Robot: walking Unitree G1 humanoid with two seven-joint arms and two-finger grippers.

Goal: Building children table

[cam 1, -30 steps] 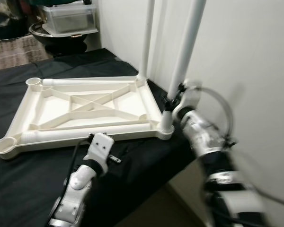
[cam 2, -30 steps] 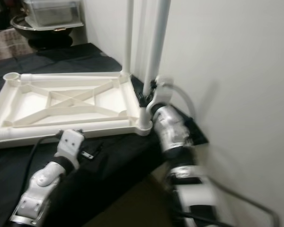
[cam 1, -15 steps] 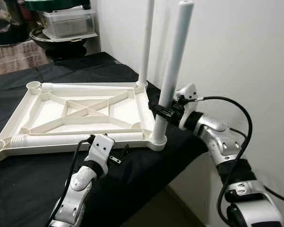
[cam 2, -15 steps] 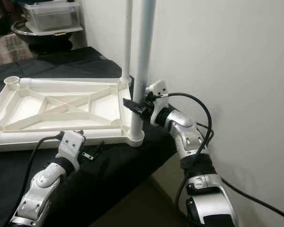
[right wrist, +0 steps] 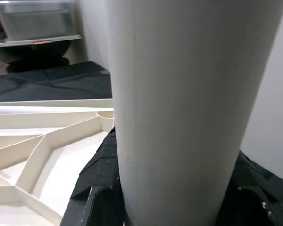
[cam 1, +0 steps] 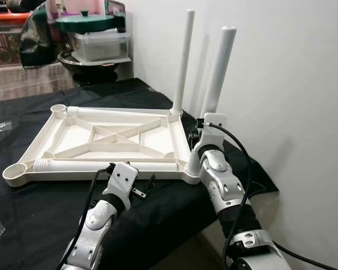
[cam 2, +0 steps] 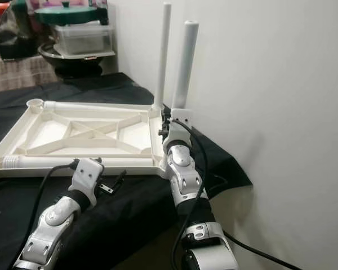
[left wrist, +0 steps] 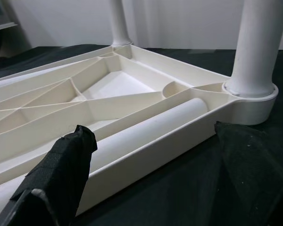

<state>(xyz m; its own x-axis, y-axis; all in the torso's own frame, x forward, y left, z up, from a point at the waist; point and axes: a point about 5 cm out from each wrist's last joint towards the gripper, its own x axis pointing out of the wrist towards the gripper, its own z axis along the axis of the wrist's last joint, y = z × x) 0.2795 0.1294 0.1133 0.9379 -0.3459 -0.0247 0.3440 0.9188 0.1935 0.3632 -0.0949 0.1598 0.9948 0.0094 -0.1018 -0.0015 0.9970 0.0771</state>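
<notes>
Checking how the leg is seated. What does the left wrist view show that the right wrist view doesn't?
Left wrist: the near leg seated in its socket, a loose leg lying in the tabletop, and the far leg. Right wrist: the right gripper clamped around the near leg, and a box. Both: near leg, tabletop ribs, black cloth.

The right arm reached forward and down, and the right gripper [right wrist: 174, 207] had its jaws closed around a table leg [cam 1: 217, 79]. The left gripper [cam 1: 145, 188] hovered low with jaws spread apart.
</notes>
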